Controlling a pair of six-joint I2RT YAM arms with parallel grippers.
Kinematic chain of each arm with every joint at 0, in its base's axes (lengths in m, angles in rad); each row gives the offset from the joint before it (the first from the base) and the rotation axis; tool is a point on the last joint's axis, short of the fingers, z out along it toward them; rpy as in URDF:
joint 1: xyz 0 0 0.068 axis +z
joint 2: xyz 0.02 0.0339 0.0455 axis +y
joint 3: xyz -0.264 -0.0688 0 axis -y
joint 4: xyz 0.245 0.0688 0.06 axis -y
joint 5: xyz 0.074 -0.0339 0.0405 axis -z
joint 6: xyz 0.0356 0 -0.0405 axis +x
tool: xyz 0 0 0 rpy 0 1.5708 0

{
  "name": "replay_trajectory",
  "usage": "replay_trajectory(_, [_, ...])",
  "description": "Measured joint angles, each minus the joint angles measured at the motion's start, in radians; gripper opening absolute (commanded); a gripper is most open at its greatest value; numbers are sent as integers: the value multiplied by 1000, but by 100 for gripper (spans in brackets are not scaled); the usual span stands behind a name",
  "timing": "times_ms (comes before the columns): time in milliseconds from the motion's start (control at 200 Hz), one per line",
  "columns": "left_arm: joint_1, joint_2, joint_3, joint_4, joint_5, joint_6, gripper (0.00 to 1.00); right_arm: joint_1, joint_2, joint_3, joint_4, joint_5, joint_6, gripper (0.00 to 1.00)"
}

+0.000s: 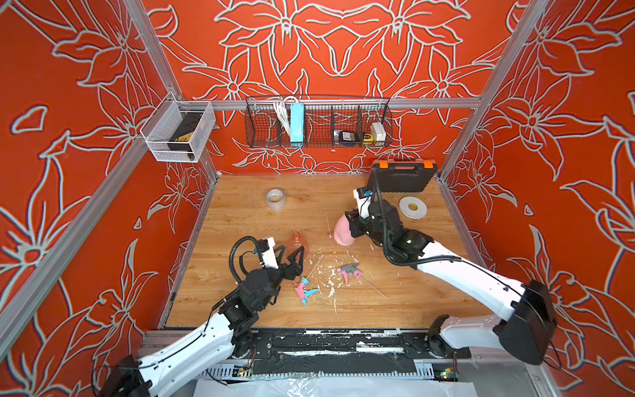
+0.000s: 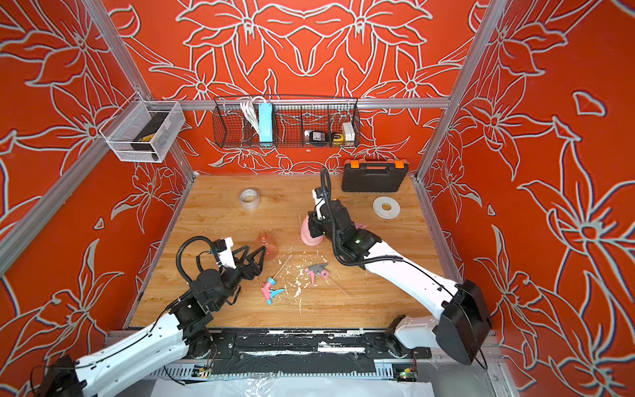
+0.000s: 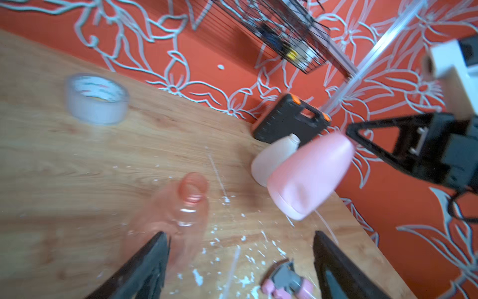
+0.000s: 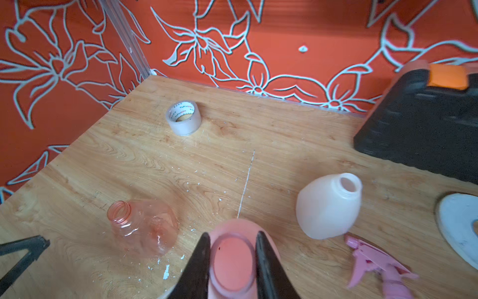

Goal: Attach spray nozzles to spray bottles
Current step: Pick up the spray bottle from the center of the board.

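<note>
Where the table point(image 1: 240, 309) runs closest to the arm bases, two nozzles lie loose among white flecks. The pink-and-blue nozzle point(image 1: 304, 289) is toward the left arm and the grey-topped nozzle point(image 1: 348, 269) is right of it, apart. Neither is on a bottle.

Left gripper point(image 1: 293, 248) hovers just behind the blue one, jaws apart, nothing clamped. In the left wrist view one finger point(image 3: 152, 261) overlaps the body of the clear orange bottle point(image 3: 186, 207); I can't tell if it touches. That bottle has an open neck with no nozzle and looks upright to me. In both top views it sits right at the left fingertips.

Further in, right gripper point(image 4: 232, 234) is clamped on the pink bottle point(image 4: 232, 264), one finger each side. The bottle is tilted. The left wrist view suggests its base is off the wood, but I can't confirm that.

Past it is the white bottle point(image 4: 328, 207), which I only get from the wrist views. It stands on the table with its neck open. The all-pink nozzle point(image 4: 372, 259) lies just beside its base.

In the back half, the clear tape roll point(image 1: 276, 198) is on the left and the flat white tape roll point(image 1: 412, 207) on the right, well apart. Black tool case point(image 1: 402, 175) with orange latches stands against the back wall. Wire basket point(image 1: 318, 122) hangs on the wall above.
</note>
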Motion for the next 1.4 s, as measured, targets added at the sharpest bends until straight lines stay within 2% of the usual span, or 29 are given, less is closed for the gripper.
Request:
replay_trajectory(105, [-117,180,100,66,-1,101,86,-42,-56,-1,-66,-37,-11,4])
replay_trajectory(185, [-159,313,162,108,27,177,88,-60,-88,-2,-120,-57,-15,4])
replay_trajectory(345, [-167,489,246,167,106,299,92,-99,-149,-1,-240,-87,-18,1])
replay_trajectory(445, [-167,544,290,194,153,367,97,-135,-163,24,-320,-98,-24,0])
replay_trajectory(576, [-165,603,373,195,198,425,97,-175,-163,87,-393,-113,-39,0])
replay_trajectory(701, [-135,668,450,187,289,448,97,-212,-163,157,-441,-130,-47,0])
replay_trajectory(911, [-18,816,616,115,514,406,97,-254,-119,265,-504,-161,-71,0])
replay_trajectory(1046, [-3,878,638,146,575,409,97,-275,-86,306,-544,-174,-83,0])
replay_trajectory(1196, [-4,970,606,302,618,440,97,-290,-65,351,-563,-200,-90,0])
replay_trajectory(1396, [-2,1102,676,390,686,467,97,-290,-61,368,-564,-235,-94,0])
